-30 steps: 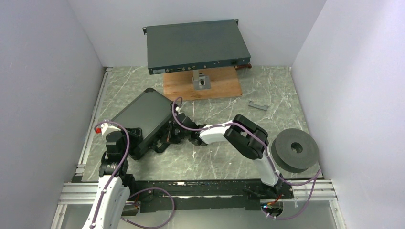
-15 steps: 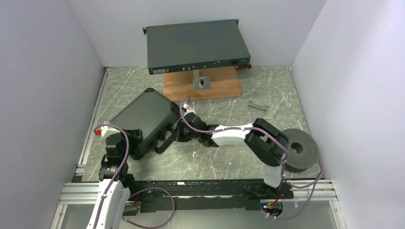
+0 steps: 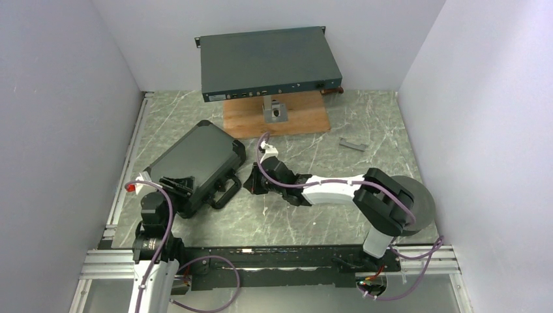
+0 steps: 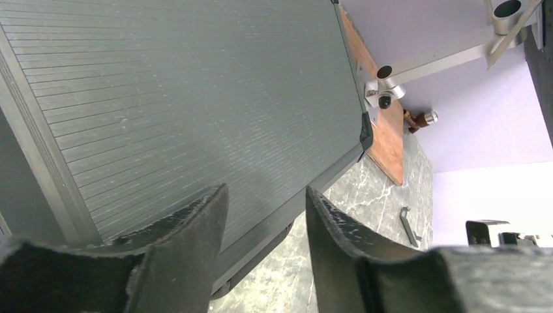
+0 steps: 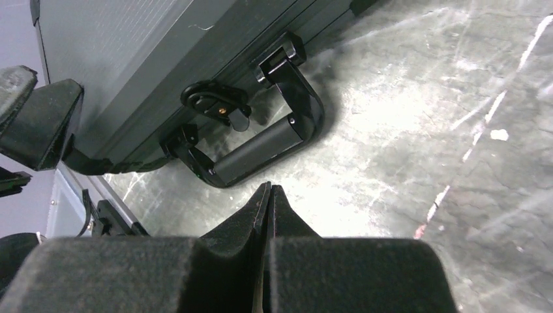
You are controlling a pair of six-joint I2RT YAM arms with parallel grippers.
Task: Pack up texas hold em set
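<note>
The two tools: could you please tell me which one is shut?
The right tool: its fingers are pressed together, pointing at the case handle. The left tool has its fingers apart, nothing between them.

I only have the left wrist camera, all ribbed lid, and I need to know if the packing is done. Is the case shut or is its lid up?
Observer: From above, the case is shut, lid down, lying flat on the table.
Operator: Where is its handle?
Observer: The handle is folded down onto the table on the case's long edge, the side facing the right arm.
Operator: Is the right gripper on it?
Observer: No. The right gripper is shut and empty. It points at the handle with a gap of bare table between them.
</note>
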